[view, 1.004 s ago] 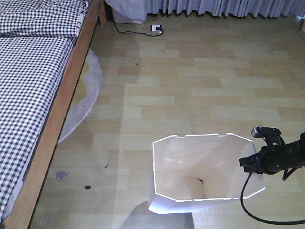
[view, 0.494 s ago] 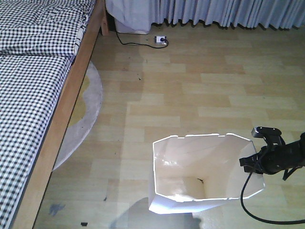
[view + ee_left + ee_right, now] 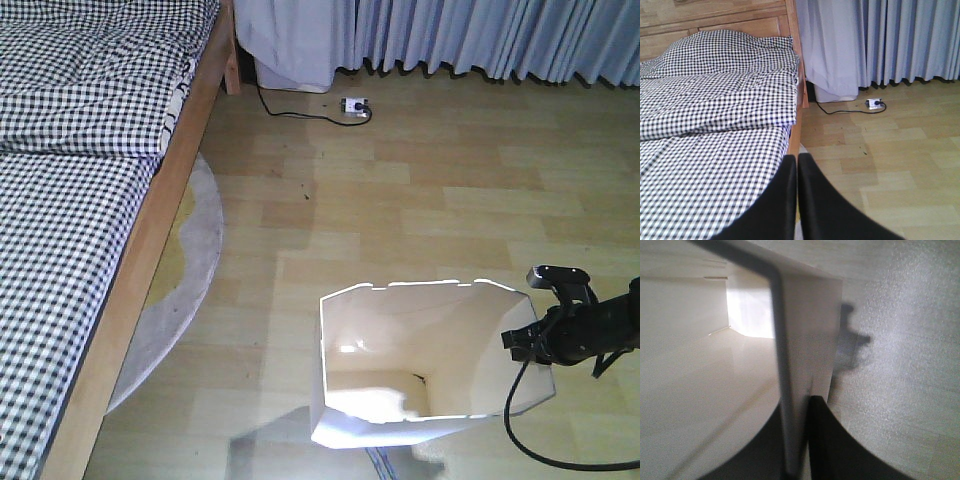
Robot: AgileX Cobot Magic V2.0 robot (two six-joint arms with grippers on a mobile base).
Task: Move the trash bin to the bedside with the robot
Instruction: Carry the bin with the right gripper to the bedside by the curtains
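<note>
The white trash bin [image 3: 390, 335] hangs low in the front view, its faceted rim up and its cream inside showing. My right gripper [image 3: 534, 345] is shut on the bin's right rim, and a black cable trails below it. In the right wrist view the thin bin wall [image 3: 807, 325] runs between the black fingers [image 3: 827, 445] of that gripper [image 3: 800, 407]. The bed [image 3: 70, 190], with gingham bedding and a wooden frame, lies to the left, apart from the bin. My left gripper [image 3: 797, 161] is shut on nothing, over the edge of the bed [image 3: 715, 130].
A round grey rug [image 3: 195, 265] lies half under the bed frame. A power strip [image 3: 355, 104] and its black cord sit on the wood floor near the curtains [image 3: 480, 35]. A curtain hangs by the headboard [image 3: 740, 22].
The whole view has rolled forward along the bed toward the curtains. The bin and the right gripper keep the same place in the frame.
</note>
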